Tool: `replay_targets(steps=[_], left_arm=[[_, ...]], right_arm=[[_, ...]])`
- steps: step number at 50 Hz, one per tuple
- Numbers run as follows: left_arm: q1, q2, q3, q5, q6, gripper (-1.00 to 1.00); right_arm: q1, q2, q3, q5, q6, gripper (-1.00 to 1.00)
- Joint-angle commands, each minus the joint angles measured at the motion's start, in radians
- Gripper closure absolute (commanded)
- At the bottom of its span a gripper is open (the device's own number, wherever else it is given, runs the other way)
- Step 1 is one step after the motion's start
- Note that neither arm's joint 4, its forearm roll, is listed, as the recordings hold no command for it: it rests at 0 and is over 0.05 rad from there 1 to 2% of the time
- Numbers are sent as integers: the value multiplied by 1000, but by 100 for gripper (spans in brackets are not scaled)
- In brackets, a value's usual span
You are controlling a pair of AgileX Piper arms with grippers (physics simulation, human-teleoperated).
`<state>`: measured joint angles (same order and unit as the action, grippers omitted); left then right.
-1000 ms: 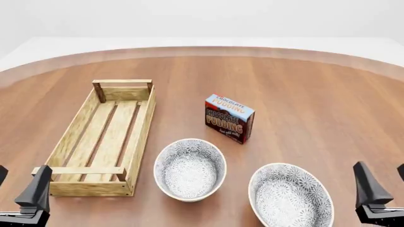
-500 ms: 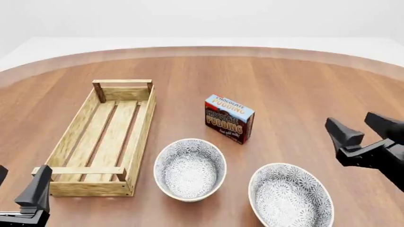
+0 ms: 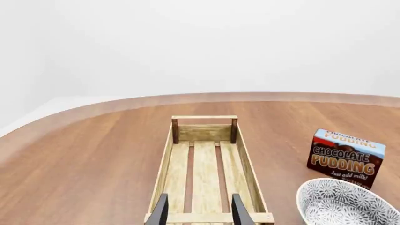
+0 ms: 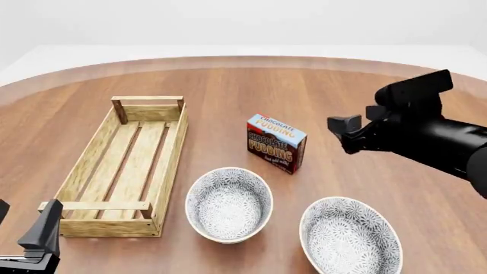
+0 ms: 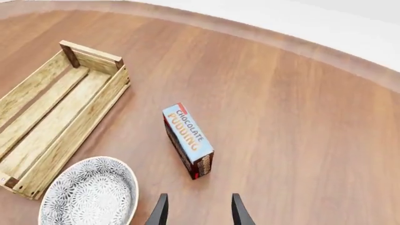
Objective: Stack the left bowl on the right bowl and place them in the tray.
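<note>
The round brown wooden counter (image 4: 228, 85) carries everything, and nothing of the task looks done yet. The long rectangular light-wood slatted tray (image 4: 125, 162) lies on the left side, running near to far, with nothing inside it. The two grey-and-white patterned ceramic bowls sit apart on the bare counter: the left bowl (image 4: 229, 204) just right of the tray's near end, the right bowl (image 4: 350, 235) nearer and further right. Neither is stacked or held. A red-and-blue chocolate pudding box (image 4: 276, 142) stands upright beyond the left bowl.

The black right gripper (image 5: 196, 208) hangs above the counter on the far right, its fingers spread with nothing between them. The black left gripper (image 3: 198, 210) waits at the near left corner by the tray's end, likewise apart and empty. By my reading, lifting the left bowl, stacking, and the move into the tray all remain.
</note>
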<state>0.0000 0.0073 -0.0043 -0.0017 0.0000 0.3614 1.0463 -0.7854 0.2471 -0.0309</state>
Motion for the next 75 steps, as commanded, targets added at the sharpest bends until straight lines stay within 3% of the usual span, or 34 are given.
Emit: replay_targets(steps=[1,11,27,45,75], left_arm=[[0,0,0,0,0,-100],[0,0,0,0,0,-100],[0,0,0,0,0,-100],[0,0,0,0,0,-100],[0,0,0,0,0,-100]], right_arm=[[115,185,-119,41,39,-100],[150,341,-184,51,66,-100],[211,477,-198,35,104,-100],[218,566,-183,-15,112,-100],[272,697,-149,-128,174,-100]])
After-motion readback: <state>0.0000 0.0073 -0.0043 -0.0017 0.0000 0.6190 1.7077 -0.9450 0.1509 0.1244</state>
